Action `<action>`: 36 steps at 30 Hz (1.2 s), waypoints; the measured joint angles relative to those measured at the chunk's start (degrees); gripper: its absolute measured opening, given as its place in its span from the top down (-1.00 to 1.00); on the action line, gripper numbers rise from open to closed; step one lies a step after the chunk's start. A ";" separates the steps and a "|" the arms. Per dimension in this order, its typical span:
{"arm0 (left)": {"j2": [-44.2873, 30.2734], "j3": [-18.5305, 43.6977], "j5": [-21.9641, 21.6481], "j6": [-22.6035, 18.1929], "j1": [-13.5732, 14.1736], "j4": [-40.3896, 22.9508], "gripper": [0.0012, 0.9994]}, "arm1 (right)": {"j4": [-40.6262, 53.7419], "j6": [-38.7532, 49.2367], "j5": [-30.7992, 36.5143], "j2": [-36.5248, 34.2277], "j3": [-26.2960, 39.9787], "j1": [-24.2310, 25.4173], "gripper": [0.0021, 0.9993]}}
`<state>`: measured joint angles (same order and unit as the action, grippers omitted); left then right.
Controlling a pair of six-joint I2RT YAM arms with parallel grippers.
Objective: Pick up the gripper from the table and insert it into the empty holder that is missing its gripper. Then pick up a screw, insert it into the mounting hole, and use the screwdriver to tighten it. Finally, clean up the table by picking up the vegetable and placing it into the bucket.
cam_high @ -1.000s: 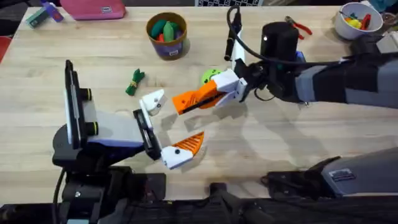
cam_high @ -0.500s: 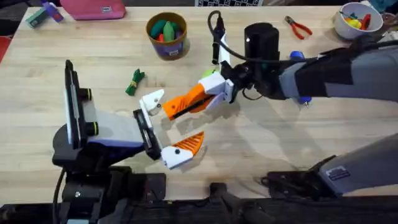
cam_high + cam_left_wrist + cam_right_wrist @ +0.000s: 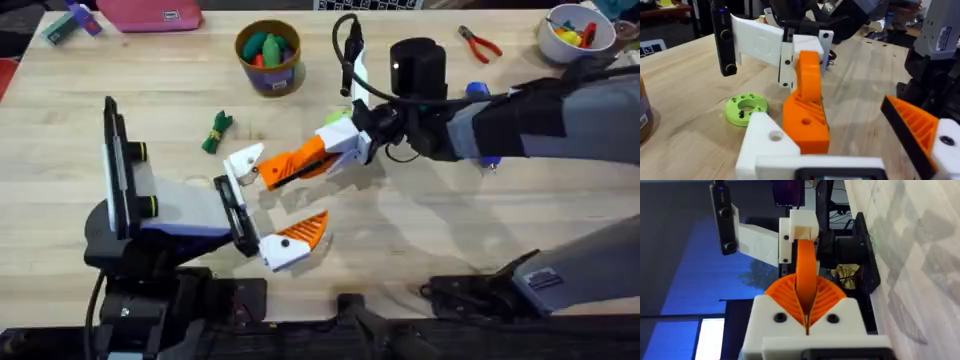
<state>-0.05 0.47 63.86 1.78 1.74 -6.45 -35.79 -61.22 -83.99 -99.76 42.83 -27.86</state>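
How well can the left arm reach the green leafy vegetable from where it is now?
Probably yes: the vegetable lies on bare table beyond the left gripper, with nothing between them.

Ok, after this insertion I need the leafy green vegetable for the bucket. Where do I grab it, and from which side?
Take the vegetable across its narrow middle, coming straight down from above. It lies flat on the table with its long axis on a diagonal and nothing touching it, so a grasp set crosswise to that diagonal should close on its thin sides.
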 joint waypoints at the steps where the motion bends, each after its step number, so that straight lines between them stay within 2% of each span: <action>1: 0.00 0.00 0.00 -0.02 0.00 -0.01 -0.97 | 0.00 0.14 0.02 -0.01 0.00 0.00 0.99; 26: 0.00 0.00 0.04 -0.36 0.00 -0.01 -0.97 | -1.28 0.97 0.71 0.00 1.07 -0.73 0.99; 36: 0.00 0.00 -0.02 -0.37 0.00 -0.01 -0.97 | -1.31 0.77 3.95 0.01 1.33 -1.80 0.99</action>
<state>-0.05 0.47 63.84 1.41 1.74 -6.46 -37.10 -60.45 -80.03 -99.75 44.16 -29.66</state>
